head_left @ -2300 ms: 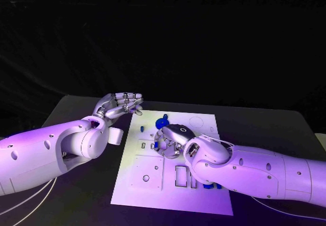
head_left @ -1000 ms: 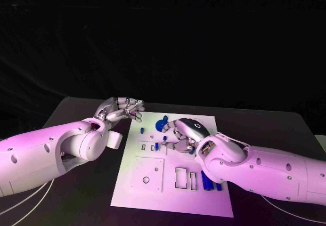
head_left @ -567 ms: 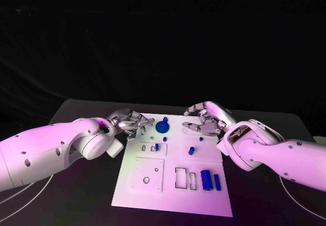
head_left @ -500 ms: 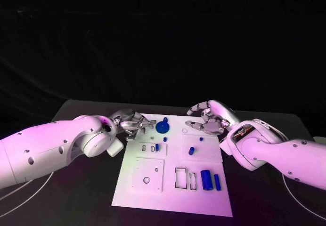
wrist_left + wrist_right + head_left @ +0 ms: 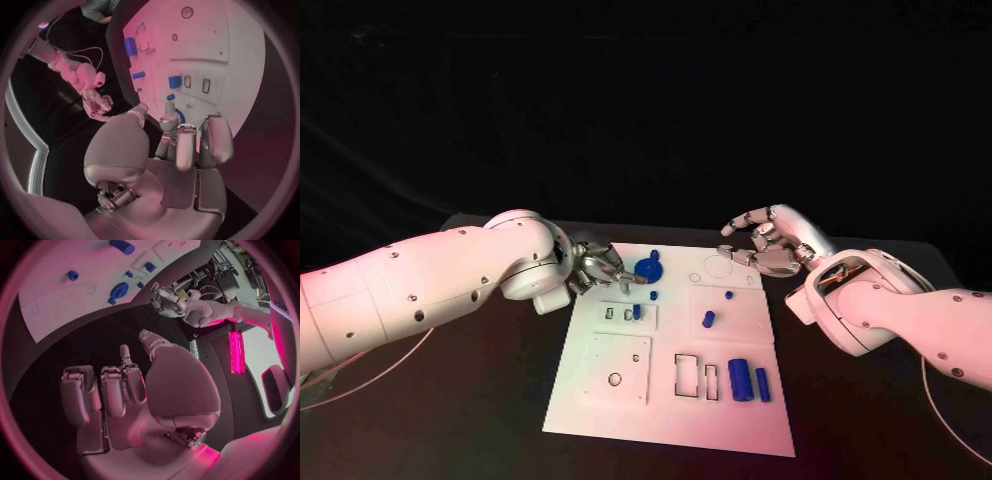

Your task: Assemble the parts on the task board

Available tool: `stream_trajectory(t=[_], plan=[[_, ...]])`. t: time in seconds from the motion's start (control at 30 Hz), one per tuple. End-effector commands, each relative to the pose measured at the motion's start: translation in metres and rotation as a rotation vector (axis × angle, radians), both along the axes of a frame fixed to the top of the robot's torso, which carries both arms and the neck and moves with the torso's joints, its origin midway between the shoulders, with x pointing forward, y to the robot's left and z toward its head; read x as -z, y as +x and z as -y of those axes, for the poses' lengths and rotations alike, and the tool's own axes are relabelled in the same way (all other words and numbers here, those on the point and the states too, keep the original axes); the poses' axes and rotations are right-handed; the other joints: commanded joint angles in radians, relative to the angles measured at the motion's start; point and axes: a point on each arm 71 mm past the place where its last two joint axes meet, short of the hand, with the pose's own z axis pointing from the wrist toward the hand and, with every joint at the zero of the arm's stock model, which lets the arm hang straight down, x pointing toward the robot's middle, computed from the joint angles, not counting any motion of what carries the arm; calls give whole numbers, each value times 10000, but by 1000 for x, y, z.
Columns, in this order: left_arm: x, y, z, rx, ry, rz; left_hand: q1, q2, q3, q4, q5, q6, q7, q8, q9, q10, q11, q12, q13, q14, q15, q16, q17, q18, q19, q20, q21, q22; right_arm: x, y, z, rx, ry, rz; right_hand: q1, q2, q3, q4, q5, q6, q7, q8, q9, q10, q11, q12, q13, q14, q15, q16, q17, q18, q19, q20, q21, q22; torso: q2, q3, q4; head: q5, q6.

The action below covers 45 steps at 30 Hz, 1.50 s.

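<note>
While two white arms reach in from the sides, the task board (image 5: 625, 400) lies flat in the middle of the black table (image 5: 473, 400). It is a white plate with cut-out slots and little holes.

On the near part of the board, toward the right side, two long blue parts (image 5: 750, 381) lie side by side next to two empty slots. A bit farther in, one short blue part (image 5: 707, 320) lies alone, and one small blue piece (image 5: 632, 313) sits by the little slots to its left. Farther still there are two tiny blue pegs (image 5: 653, 295), one on each side of the middle. At the far end sits one big round blue part (image 5: 646, 269). That makes seven blue parts I can count from above.

The left hand (image 5: 599, 268) is at the far left edge of the board, just beside the round blue part. The left wrist view shows its fingers (image 5: 215, 141) curled in with nothing in them, hanging over the round part (image 5: 179, 116).

The right hand (image 5: 769, 242) hangs past the board's far right corner, apart from all the parts. The right wrist view shows its fingers (image 5: 112, 390) bent in over the dark table, empty, with the other hand (image 5: 165, 299) across the board.
</note>
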Motion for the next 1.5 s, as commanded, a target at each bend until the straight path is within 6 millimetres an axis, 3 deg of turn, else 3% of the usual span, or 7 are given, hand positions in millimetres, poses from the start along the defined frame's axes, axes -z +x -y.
stream_trajectory(t=[0.03, 0.27, 0.7, 1.5], plan=[[3, 1, 1, 448, 1499, -105, -151, 34, -166, 2, -48, 0, -93, 214, 196, 107, -40, 146, 156, 773, -76, 67, 1618, -167, 122, -8, 106, 144, 1, 1, 1, -22, 95, -225, 30, 5, 25, 24, 58, 79, 8, 45, 12, -34, -18, -64, 1208, 743, 28, -33, 1275, 108, 635, 66, -34, 2172, -30, 40, 5, 40, -58], [5, 6, 12, 732, 2066, -70, -281, 117, -323, 10, -41, -46, -138, 432, 494, 133, -79, 251, 282, 793, -106, 103, 1698, -184, 157, -36, 155, 248, 2, 2, 2, 57, 42, -281, 26, -4, 24, 29, 71, 82, 6, 47, 11, -30, -20, -60, 1212, 742, 26, -34, 1271, 109, 634, 64, -35, 2171, -12, 29, 15, 68, -124], [15, 11, 29, 920, 2385, -308, -310, 152, -356, 9, -23, -78, -144, 471, 565, 97, -84, 224, 240, 802, -112, 118, 1732, -202, 192, -41, 198, 348, 3, 2, 2, 96, -74, -335, 10, -16, 23, 47, 105, 87, 3, 51, 10, -39, -23, -74, 1199, 744, 21, -33, 1281, 106, 640, 59, -28, 2177, 22, 3, 0, 60, -179], [20, 9, 35, 1417, 2518, -828, 105, 318, -163, -24, 57, -270, -151, 595, 901, 28, -92, 218, 241, 817, -116, 148, 1806, -220, 206, -41, 260, 465, 5, 4, 1, 137, -136, -391, -7, -7, 37, 75, 146, 92, -3, 56, 7, -43, -29, -82, 1191, 739, 15, -41, 1260, 111, 629, 53, -45, 2165, 20, 6, -4, 67, -309]])
